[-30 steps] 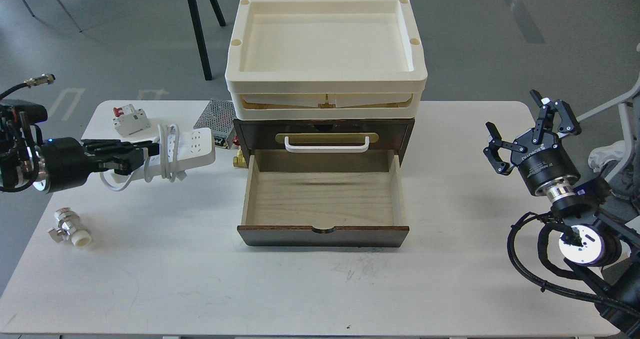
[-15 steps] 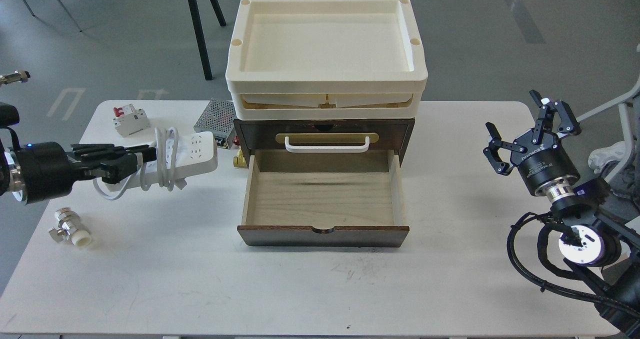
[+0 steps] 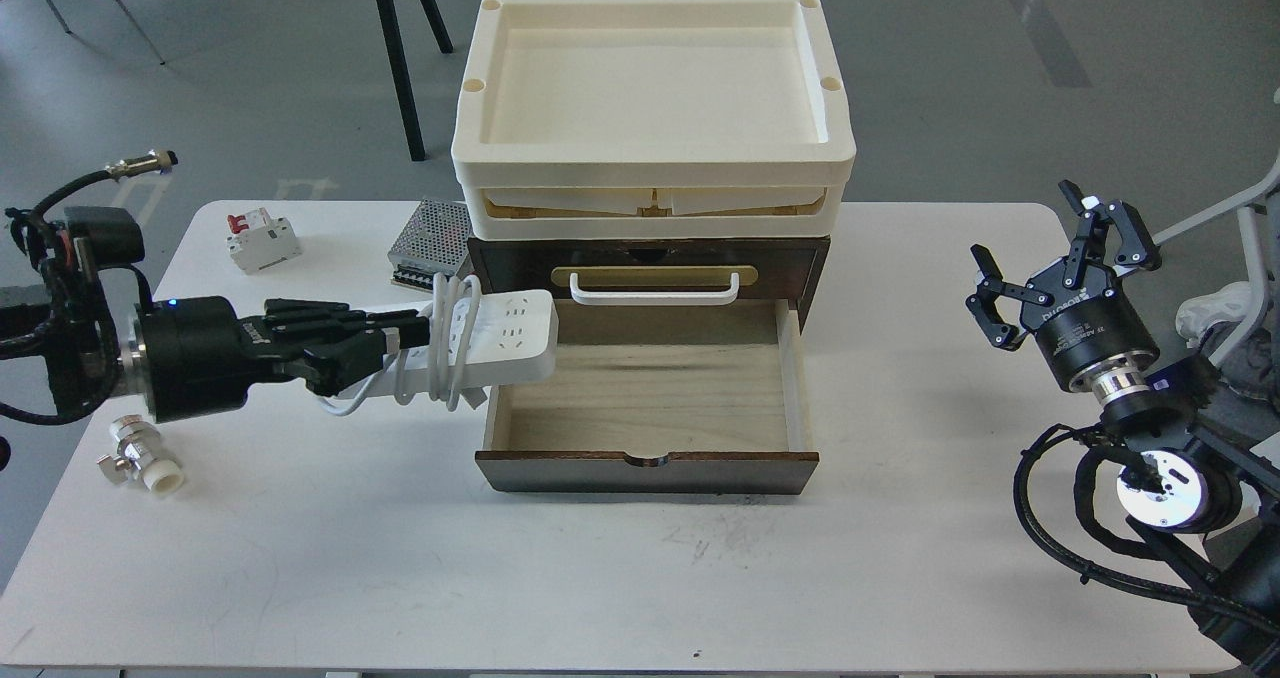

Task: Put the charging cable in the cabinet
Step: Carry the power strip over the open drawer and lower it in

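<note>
Our left gripper (image 3: 395, 343) was clamped on a white power strip w/ its white cord looped round the middle. We held it roughly level, off the table (image 3: 620, 578), its free end reaching over the left wall of the open drawer (image 3: 645, 388). A loop of cord hung below the strip, just left of the drawer.

The cabinet (image 3: 648, 258), a small dark-brown wooden chest, sat at the table's centre-back. Its lower drawer was pulled out toward us, pale wood inside, nothing in it as far as we could see. The upper drawer front was closed, w/ a white bar handle (image 3: 654, 288) on a brass plate. A cream plastic tray (image 3: 652, 158) sat stacked on top of the chest.

Our right gripper (image 3: 1050, 258) hung well apart on the right side, fingers spread, holding nothing.

Also on the table: a white circuit breaker w/ red switch (image 3: 262, 241) at back left, a perforated metal power supply (image 3: 430, 243) just left of the chest, and a small metal valve fitting (image 3: 140, 455) near the left edge.
</note>
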